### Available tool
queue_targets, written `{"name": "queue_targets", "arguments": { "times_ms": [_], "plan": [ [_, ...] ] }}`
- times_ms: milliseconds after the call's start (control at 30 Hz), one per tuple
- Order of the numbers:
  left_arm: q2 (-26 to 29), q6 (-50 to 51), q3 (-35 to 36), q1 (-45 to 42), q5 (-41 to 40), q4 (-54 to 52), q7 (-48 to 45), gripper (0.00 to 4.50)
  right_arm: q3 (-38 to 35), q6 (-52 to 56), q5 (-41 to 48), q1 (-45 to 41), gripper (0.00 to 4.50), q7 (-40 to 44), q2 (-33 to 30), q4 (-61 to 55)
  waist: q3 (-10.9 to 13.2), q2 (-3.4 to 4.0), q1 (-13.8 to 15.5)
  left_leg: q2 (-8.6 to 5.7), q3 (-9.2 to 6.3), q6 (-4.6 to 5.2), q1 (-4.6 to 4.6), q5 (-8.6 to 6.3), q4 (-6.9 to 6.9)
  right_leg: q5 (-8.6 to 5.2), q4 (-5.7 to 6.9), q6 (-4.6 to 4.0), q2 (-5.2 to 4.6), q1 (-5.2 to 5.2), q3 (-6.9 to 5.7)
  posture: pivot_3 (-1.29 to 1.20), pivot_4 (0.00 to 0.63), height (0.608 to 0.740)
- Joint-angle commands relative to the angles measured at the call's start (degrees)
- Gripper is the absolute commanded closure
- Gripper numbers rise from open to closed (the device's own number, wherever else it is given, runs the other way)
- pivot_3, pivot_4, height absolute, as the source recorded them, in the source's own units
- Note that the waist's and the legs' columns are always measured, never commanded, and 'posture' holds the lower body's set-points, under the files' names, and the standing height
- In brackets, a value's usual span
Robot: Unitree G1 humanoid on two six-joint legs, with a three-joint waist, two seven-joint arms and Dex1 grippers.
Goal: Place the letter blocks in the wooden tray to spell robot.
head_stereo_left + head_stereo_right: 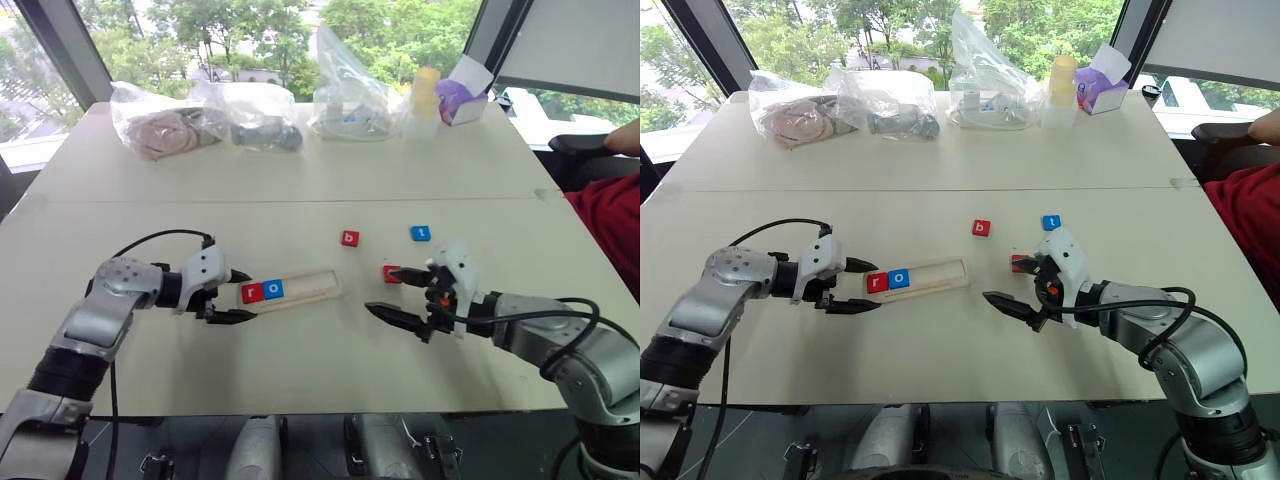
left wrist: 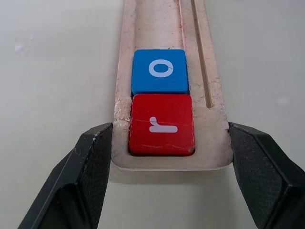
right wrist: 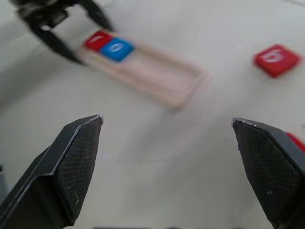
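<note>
Currently I see:
wooden tray [image 1: 310, 287]: red "r" block [image 2: 161, 125], blue "o" block [image 2: 159, 71] inside, touching
left gripper [image 1: 238, 296]: clamped on tray end
right gripper [image 1: 398, 294]: fingers apart, empty

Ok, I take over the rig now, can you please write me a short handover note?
Left gripper: shut on the near end of the wooden tray.
Right gripper: open, empty, beside a red block, letter unreadable.
Done: red r and blue o are in the tray.
Left: red b and blue t lie loose on the table, as does the red block; place b, o, t.
</note>
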Motion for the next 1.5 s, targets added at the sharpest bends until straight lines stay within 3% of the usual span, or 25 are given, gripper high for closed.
{"name": "queue_targets", "arguments": {
  "times_ms": [33, 467, 533, 567, 767, 900, 1033, 1167, 1500],
  "plan": [
    [0.57, -4.15, -1.59, -2.90, 1.00, 2.47, -4.31, 1.40, -2.65, -1.01, -0.17, 1.69, 0.00, -0.41, -0.86, -0.70, 0.00, 0.00, 0.00, 0.01, 0.00, 0.00, 0.00, 0.00, 0.00, 0.00, 0.00, 0.00, 0.03, -0.01, 0.00, 0.00, 0.150, 0.740],
    [-4.34, -15.19, -6.22, -8.87, 7.31, 15.29, -5.93, 1.40, -2.85, -0.93, 0.27, 5.60, 0.00, -4.08, 0.89, -3.38, 0.00, -0.01, -0.05, -0.02, 0.01, 0.02, -0.01, -0.01, 0.04, 0.02, 0.03, 0.06, 0.10, -0.01, 0.01, 0.00, 0.150, 0.740],
    [-4.15, -16.55, -6.35, -8.95, 7.69, 16.34, -6.19, 0.35, -2.16, -0.82, 0.02, 5.59, 0.00, -3.98, 0.55, -3.21, 0.00, -0.01, -0.05, -0.01, 0.01, 0.02, 0.00, -0.01, 0.05, 0.02, 0.03, 0.06, 0.10, 0.00, 0.01, 0.00, 0.150, 0.740],
    [-4.06, -16.18, -6.27, -8.94, 7.32, 16.52, -6.70, 0.03, -1.87, -0.79, -0.13, 5.34, 0.00, -3.96, 0.45, -2.97, -0.01, 0.00, -0.11, -0.01, 0.01, 0.02, 0.00, -0.01, 0.05, 0.02, 0.04, 0.06, 0.10, 0.00, 0.01, 0.00, 0.150, 0.740],
    [-2.59, -14.84, -4.22, -6.29, 7.22, 13.48, -4.55, 0.03, -1.07, -0.47, -0.72, 2.70, 0.00, -4.90, 1.36, -0.35, -0.01, 0.01, -0.29, 0.04, 0.02, 0.02, 0.04, -0.01, 0.04, 0.02, 0.06, 0.06, 0.13, 0.01, 0.02, 0.00, 0.150, 0.740],
    [2.77, -10.64, -1.24, -1.29, 5.97, 5.60, -4.48, 0.03, 0.04, 2.70, -1.66, -3.75, 0.00, -10.79, 5.78, 3.79, -0.03, -0.04, -1.19, 0.19, 0.09, 0.02, 0.11, -0.01, 0.03, 0.05, 0.10, 0.00, 0.30, -0.01, 0.15, 0.00, 0.150, 0.740],
    [7.75, 2.29, 7.56, 1.57, -1.13, -1.95, -1.63, 0.03, 1.56, 11.33, -3.54, -16.90, 0.00, -22.55, 17.38, 12.28, 0.01, -0.08, -2.11, 0.38, 0.10, 0.02, 0.08, 0.00, 0.00, 0.16, 0.26, -0.30, 0.59, -0.23, 0.27, 0.00, 0.150, 0.740],
    [6.57, 14.03, 16.93, -0.35, -9.43, -7.13, 5.28, 0.03, 5.74, 12.94, -8.98, -24.44, 0.00, -27.27, 24.30, 21.65, 0.01, -0.17, -1.52, 0.41, 0.03, 0.02, -0.09, 0.01, 0.07, 0.18, 0.76, -0.29, 0.75, -0.67, 0.30, 0.00, 0.150, 0.740],
    [4.65, 21.30, 23.30, 9.65, -13.41, -21.63, 15.39, 0.03, 8.38, 1.56, -20.63, -33.73, 0.00, -32.88, 35.40, 43.65, -0.02, -0.23, -2.01, 0.33, 0.25, 0.04, -0.05, -0.01, -0.03, 0.15, 0.79, -0.13, 0.65, -0.81, 0.80, 0.00, 0.150, 0.740]
  ]
}}
